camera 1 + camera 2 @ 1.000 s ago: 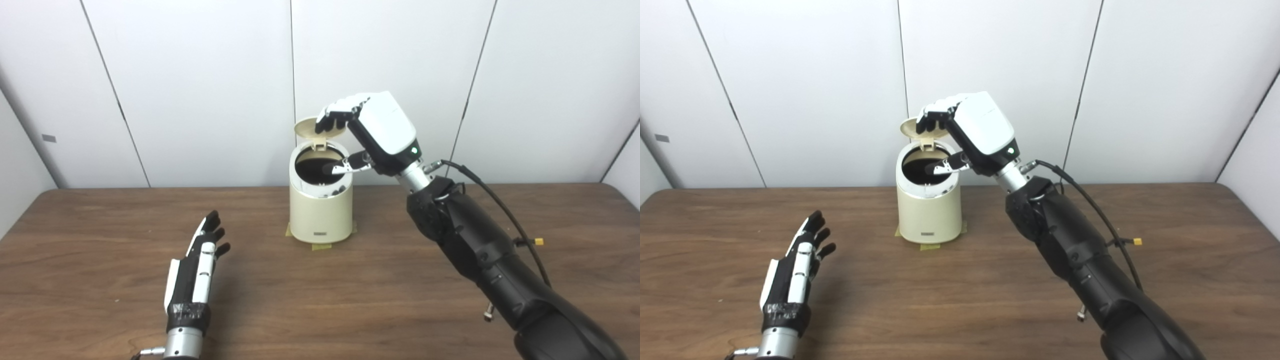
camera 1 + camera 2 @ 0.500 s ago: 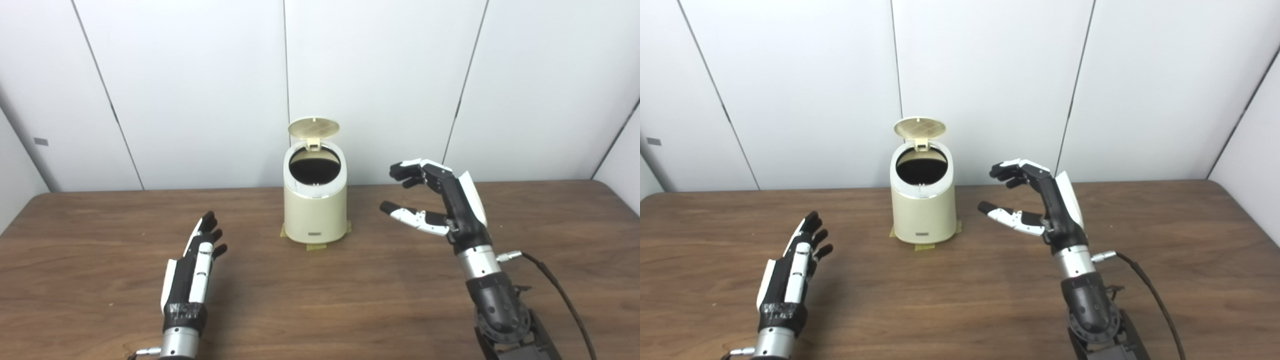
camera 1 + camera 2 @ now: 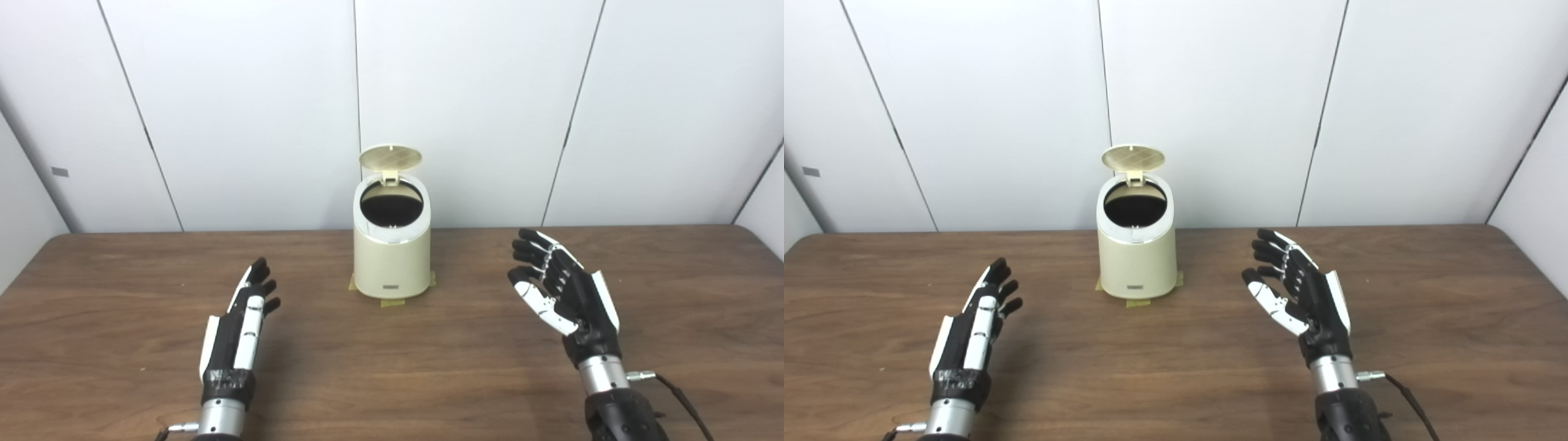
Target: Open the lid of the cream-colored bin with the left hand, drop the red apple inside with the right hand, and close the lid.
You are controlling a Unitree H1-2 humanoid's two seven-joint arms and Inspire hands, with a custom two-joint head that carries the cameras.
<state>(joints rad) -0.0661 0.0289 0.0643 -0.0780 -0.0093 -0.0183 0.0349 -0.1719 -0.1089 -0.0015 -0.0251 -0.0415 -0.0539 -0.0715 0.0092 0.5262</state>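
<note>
I see the cream-colored bin [image 3: 392, 251] at the far middle of the surface [image 3: 429, 367], its lid [image 3: 391, 157] standing up. Both my left hand [image 3: 236, 327] and right hand [image 3: 566, 291] are released, empty. No apple shows; closing the lid looks next.

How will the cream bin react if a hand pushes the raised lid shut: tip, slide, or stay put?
Likely stays put: tape tabs show under the cream bin at its base. The lid stands upright on a small rear hinge, so a light forward-and-down push should probably fold it. A high rearward push could still rock the tall, light-looking body.
</note>
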